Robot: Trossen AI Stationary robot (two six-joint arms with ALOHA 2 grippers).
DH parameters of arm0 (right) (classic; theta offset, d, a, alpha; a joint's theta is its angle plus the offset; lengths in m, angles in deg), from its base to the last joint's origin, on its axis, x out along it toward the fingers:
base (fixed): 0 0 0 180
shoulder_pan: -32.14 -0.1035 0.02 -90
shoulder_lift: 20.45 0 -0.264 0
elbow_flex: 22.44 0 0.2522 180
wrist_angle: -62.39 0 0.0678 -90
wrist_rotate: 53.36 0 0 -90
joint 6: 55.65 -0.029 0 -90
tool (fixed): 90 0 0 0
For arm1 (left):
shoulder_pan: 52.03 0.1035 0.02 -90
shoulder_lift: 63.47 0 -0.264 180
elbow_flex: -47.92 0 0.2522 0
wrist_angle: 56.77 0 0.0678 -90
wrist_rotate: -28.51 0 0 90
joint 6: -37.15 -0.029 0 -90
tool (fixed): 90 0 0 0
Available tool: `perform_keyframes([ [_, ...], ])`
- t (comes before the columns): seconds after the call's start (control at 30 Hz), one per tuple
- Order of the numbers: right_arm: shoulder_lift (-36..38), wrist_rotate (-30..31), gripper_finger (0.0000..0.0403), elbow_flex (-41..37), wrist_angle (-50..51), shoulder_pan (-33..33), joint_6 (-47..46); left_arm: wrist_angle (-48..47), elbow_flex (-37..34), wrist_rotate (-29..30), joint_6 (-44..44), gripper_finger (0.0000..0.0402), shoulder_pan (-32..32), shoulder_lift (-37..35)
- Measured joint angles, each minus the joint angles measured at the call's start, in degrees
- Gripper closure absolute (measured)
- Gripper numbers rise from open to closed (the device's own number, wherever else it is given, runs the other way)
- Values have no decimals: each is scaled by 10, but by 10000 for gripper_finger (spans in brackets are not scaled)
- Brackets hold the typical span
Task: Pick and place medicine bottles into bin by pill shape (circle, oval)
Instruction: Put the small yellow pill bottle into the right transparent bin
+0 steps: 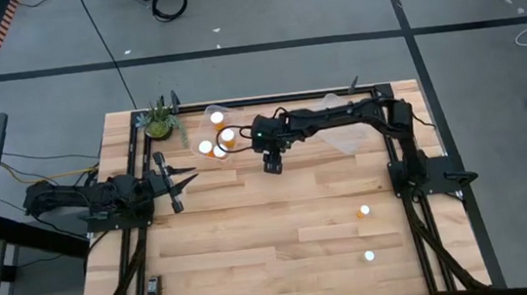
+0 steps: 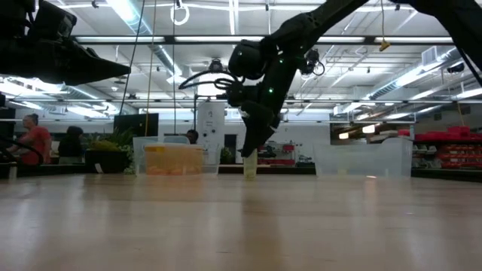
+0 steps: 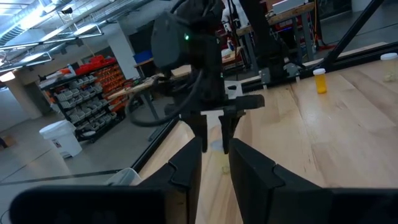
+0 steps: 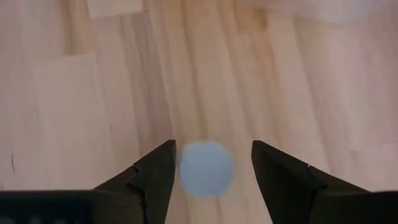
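High view, going left to right: the left gripper (image 1: 177, 183) is parked out at about 9 o'clock on the wooden table (image 1: 252, 227), holding nothing, and in its own wrist view its fingers (image 3: 186, 168) sit with just a narrow gap between them. Up around 11 o'clock there's a little potted plant (image 1: 159, 122) by the table corner, then a clear bin (image 1: 218, 133) with a few white-capped medicine bottles (image 1: 219, 132) already sitting in it. Just right of that bin, the right gripper (image 1: 272, 165) points straight down near the middle of the table. Right wrist view shows its fingers (image 4: 152, 177) spread fairly wide on either side of a round white bottle cap (image 4: 206, 168), gaps showing on both sides, so it's not squeezing it. Low view has that bottle (image 2: 250, 167) standing upright on the wood right under the gripper. A second clear bin (image 1: 348, 134) sits under the right arm around 1 o'clock. Two more bottles stand out at 4 o'clock, one (image 1: 363, 212) above the other (image 1: 369, 255), well apart from everything else.
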State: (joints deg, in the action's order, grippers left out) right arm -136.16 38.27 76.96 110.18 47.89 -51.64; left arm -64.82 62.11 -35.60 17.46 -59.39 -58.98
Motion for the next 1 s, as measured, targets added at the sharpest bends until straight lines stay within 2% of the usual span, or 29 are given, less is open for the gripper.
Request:
perform_keyframes([
  [0.23,-12,-4,208,-8,-14,7,1,2,0,0,0,319,0,0],
  [0.57,-12,-4,285,-8,-10,7,5,0,0,0,0,312,0,0],
  [0.83,15,10,265,-8,19,10,14,0,0,0,0,321,0,0],
  [1.0,39,13,279,-8,44,17,12,0,0,0,0,315,0,0],
])
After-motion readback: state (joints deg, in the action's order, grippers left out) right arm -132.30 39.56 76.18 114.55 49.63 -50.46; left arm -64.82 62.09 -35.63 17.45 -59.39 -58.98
